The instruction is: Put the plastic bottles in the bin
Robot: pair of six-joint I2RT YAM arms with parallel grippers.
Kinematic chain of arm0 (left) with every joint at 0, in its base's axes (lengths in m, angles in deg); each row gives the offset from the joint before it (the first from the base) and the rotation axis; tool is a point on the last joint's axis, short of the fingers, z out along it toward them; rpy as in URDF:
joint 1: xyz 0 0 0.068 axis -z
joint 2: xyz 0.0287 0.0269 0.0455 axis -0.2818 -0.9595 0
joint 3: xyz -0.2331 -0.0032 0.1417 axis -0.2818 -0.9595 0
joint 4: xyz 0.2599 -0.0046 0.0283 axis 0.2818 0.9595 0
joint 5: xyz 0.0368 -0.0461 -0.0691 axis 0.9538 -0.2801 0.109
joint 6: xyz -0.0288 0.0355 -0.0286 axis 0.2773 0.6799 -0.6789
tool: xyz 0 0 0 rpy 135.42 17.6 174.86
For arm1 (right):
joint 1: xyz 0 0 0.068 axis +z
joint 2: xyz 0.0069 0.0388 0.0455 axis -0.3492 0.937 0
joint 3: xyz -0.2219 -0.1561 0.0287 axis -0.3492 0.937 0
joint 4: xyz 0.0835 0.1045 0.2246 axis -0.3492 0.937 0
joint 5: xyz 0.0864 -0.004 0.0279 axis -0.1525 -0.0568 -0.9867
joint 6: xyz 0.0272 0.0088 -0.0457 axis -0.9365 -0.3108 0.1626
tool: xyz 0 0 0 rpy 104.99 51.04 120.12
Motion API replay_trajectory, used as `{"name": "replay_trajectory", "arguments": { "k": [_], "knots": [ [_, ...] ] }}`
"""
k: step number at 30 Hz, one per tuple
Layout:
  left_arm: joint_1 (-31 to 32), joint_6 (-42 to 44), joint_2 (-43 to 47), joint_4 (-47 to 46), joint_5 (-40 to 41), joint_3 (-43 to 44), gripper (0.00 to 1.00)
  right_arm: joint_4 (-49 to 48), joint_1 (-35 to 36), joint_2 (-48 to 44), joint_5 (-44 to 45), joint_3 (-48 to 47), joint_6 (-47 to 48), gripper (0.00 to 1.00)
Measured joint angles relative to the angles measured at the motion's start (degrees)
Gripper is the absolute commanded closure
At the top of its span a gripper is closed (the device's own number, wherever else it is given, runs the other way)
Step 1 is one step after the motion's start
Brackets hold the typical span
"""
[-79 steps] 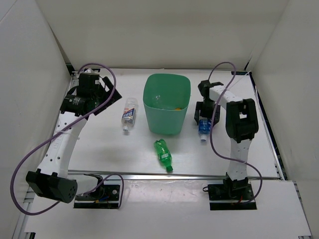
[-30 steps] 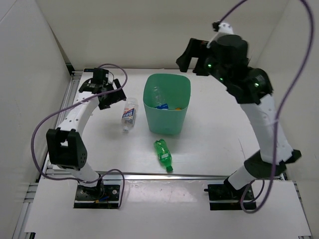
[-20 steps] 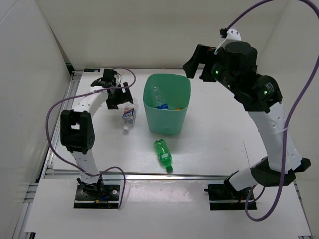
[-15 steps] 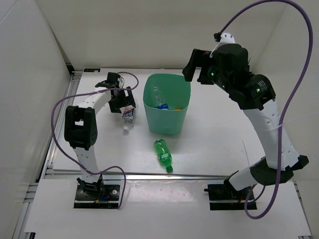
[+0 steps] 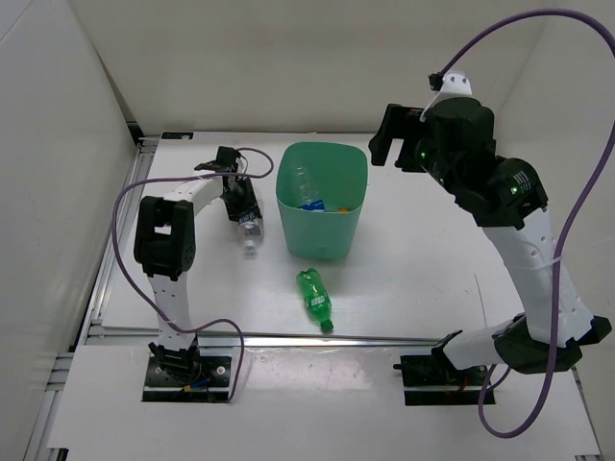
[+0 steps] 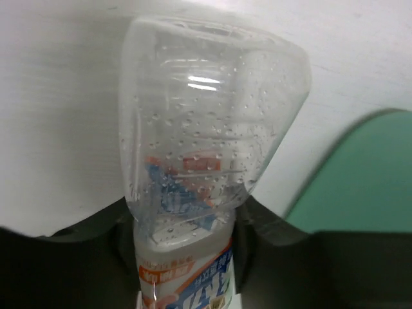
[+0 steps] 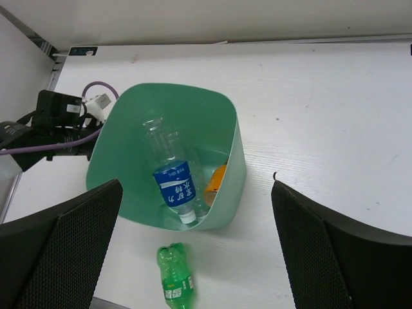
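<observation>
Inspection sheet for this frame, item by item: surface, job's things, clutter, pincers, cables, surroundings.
Surface: white table.
Job's things: bin upright, holding at least a blue-label bottle and an orange bottle; green bottle lies in front of it; clear bottle lies to its left.
Clutter: nothing seen.
Pincers: left pincer straddles the clear bottle, grip unclear; right pincer open, raised by the bin.
Cables: purple cables loop off both arms, apart from the bottles.
Surroundings: white walls.
</observation>
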Motion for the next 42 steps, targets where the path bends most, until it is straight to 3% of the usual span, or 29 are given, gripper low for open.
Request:
{"name": "replay_trajectory", "arguments": {
  "k": [6, 11, 17, 20, 23, 27, 31, 35, 38, 42],
  "knots": [
    [0.7, -1.9, 4.3, 5.9, 9.3, 2.5, 0.71, -0.3, -0.1, -0.2, 0.9, 1.5, 0.1, 0.0],
    [4.7, -4.5, 12.9, 7.1, 17.7, 15.9, 0.68, -0.4, -0.2, 0.1, 1.0, 2.3, 0.0, 0.0],
    [14.4, -5.9, 21.3, 2.3, 18.7, 32.4, 0.65, -0.5, -0.2, 0.4, 1.0, 2.4, -0.3, 0.0],
    [18.5, -5.9, 21.6, 0.4, 17.4, 36.4, 0.57, -1.1, -0.2, 0.4, 1.0, 3.2, -0.5, 0.0],
    [22.4, -5.8, 20.4, -0.1, 16.9, 35.8, 0.28, -1.3, -0.2, 0.4, 1.3, 4.3, -0.7, 0.0],
    [26.7, -5.2, 16.4, 0.7, 17.6, 32.5, 0.02, -1.5, -0.2, -0.1, 1.4, 7.1, -0.9, 0.0],
    [28.3, -3.7, 11.3, 2.2, 17.9, 31.8, 0.0, -2.1, -0.2, -1.7, 0.3, 11.2, -1.0, 0.0],
    [28.3, -3.0, 12.0, 3.3, 22.7, 31.1, 0.0, -4.4, -0.7, -6.3, -5.0, 18.9, 0.5, 0.0],
    [27.7, -2.4, 16.8, 2.8, 29.0, 27.9, 0.0, -5.7, -0.9, -9.2, -11.7, 23.8, 2.8, 0.0],
    [25.1, -3.1, 29.2, 1.7, 37.7, 16.9, 0.0, -5.6, -0.4, -9.5, -20.5, 27.6, 5.5, 0.0]
  ]
}}
